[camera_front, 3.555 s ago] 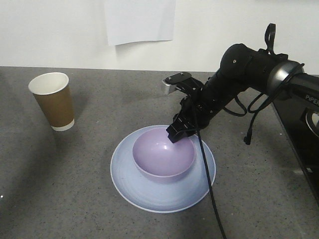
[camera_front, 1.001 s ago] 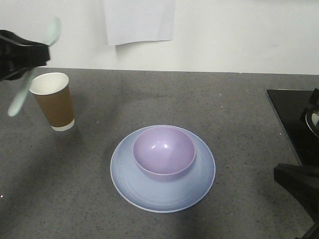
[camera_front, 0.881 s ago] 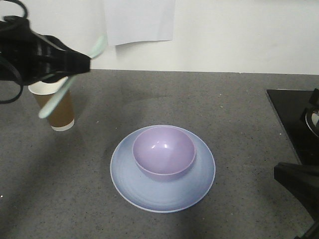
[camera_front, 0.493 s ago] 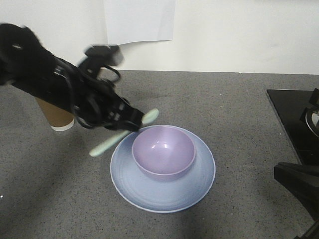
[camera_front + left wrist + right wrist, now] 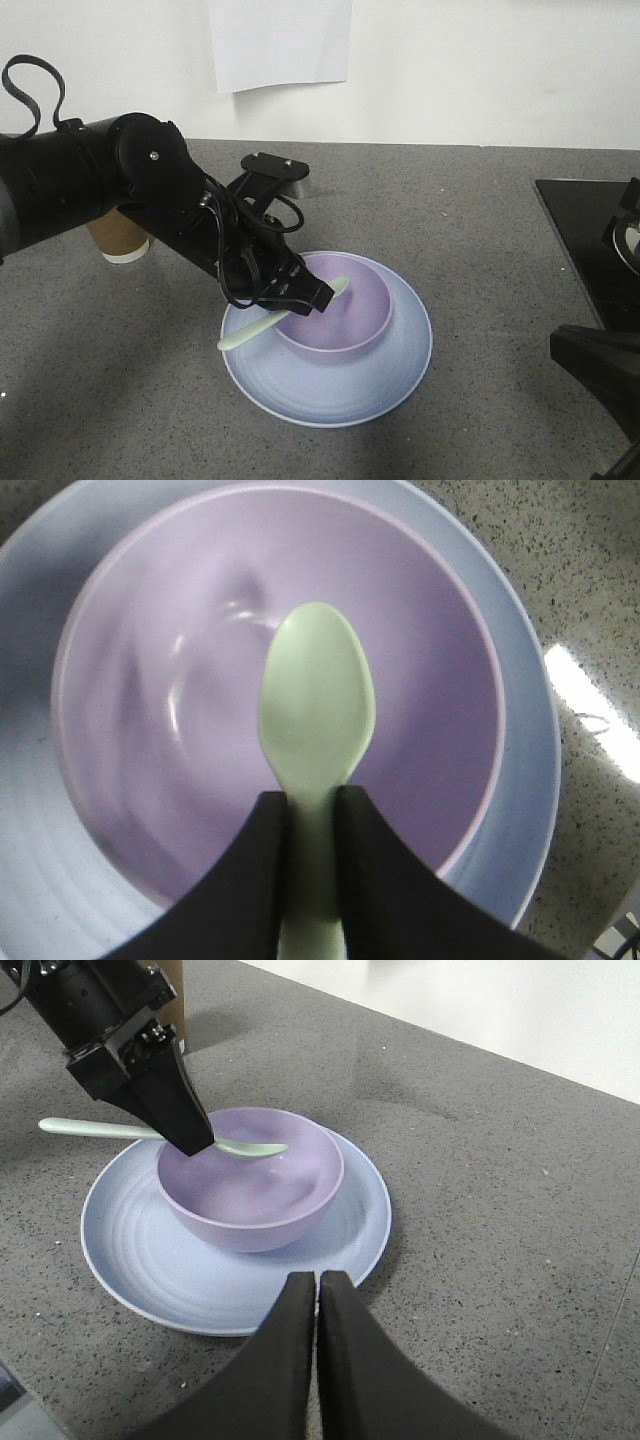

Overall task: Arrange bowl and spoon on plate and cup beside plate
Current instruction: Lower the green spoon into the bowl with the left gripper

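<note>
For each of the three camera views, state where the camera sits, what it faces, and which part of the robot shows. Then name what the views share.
Front-facing exterior: raised in front of the table, facing the wall; shows the left arm holding the spoon over the bowl, the cup behind.
Left wrist: above the left gripper, looking down past its fingers into the bowl.
Right wrist: behind the right gripper, facing the plate; the left arm shows at top left.
All three share bowl, plate and spoon.
</note>
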